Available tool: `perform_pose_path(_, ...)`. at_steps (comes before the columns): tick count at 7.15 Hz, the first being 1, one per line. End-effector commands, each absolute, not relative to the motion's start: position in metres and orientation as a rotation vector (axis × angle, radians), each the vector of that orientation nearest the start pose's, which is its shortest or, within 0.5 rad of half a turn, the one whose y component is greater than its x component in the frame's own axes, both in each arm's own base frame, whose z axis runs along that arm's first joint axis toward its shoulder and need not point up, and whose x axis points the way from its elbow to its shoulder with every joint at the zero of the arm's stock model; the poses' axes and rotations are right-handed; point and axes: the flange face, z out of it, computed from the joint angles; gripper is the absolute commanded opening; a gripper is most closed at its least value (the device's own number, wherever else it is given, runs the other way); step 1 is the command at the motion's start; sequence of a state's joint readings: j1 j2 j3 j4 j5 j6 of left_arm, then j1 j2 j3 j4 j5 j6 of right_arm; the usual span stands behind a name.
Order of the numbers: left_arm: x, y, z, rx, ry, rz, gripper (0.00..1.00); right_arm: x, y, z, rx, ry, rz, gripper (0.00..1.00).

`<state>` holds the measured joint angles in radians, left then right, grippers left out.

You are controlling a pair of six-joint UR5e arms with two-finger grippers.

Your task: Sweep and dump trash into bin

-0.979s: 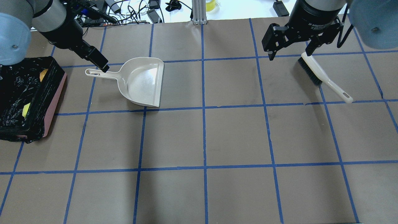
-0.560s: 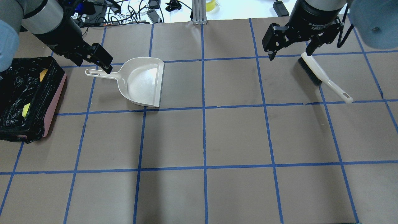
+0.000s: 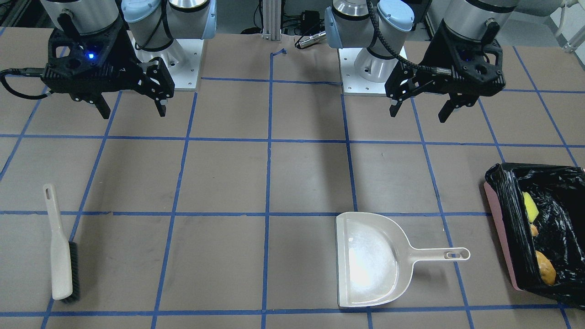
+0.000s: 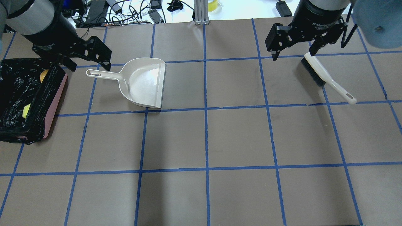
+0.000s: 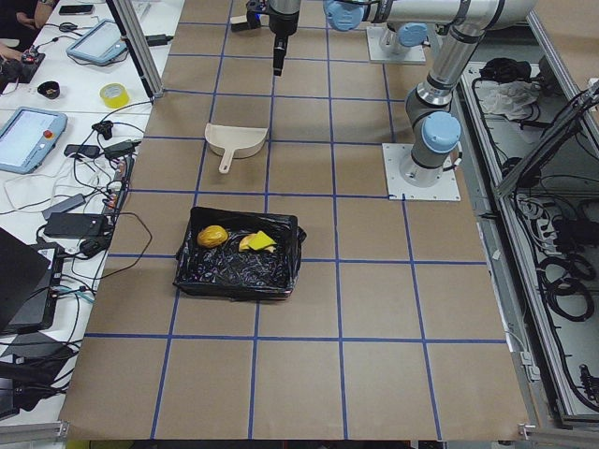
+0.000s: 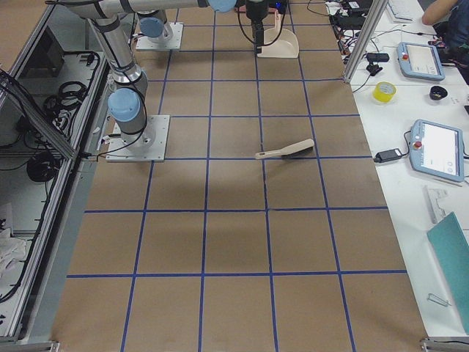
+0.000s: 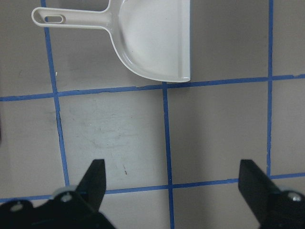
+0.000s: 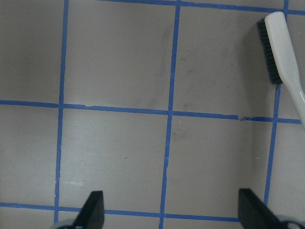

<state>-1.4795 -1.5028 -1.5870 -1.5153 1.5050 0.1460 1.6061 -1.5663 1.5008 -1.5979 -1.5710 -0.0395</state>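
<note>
The left tool (image 4: 90, 67) is wide open and holds nothing. It hangs high over bare tabletop, off to the side of the dustpan (image 4: 144, 83), near the bin (image 3: 500, 237). The right tool (image 4: 294, 55) is wide open too, with nothing in it, high above bare tabletop, off to the side of the brush (image 4: 326, 78). Pan and brush both lie flat on the tabletop (image 4: 238, 138), well apart from each other. The trash (image 3: 545, 268) is inside the bin, on the black bag, so the job looks about done. I think things could go wrong if the left tool drops low or swings toward the bin: a finger could bump the pan handle and spin the pan, or snag the loose bag and pull trash back out. The right tool could knock the brush the same way. The view from across the tabletop looks right into the bin and shows an orange-brown lump and a yellow piece. The overhead view shows only small bits of yellow there, because the bag's edge hides the rest. The left wrist view shows the gap between the fingers with only tabletop under it.
</note>
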Motion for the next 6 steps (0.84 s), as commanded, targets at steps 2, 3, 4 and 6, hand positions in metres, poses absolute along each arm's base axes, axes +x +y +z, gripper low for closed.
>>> perform_pose_path(2, -0.0948, -0.4804, 0.5195, 0.084, 3.191, -0.169, 1.0, 0.1509, -0.4968, 0.5227, -0.118, 3.136, -0.145, 1.0)
perform_pose_path(3, -0.0926, -0.481, 0.5196, 0.093, 3.19, -0.172, 1.0, 0.1509, -0.4968, 0.5227, -0.118, 3.136, -0.145, 1.0)
perform_pose_path(4, -0.0919, -0.4822, 0.5182, 0.098, 3.191, -0.167, 1.0, 0.1509, -0.4973, 0.522, -0.118, 3.136, -0.142, 1.0)
perform_pose_path(6, -0.0908, -0.4872, 0.5145, 0.147, 3.189, -0.172, 1.0, 0.1502, -0.4976, 0.5214, -0.113, 3.137, -0.142, 1.0)
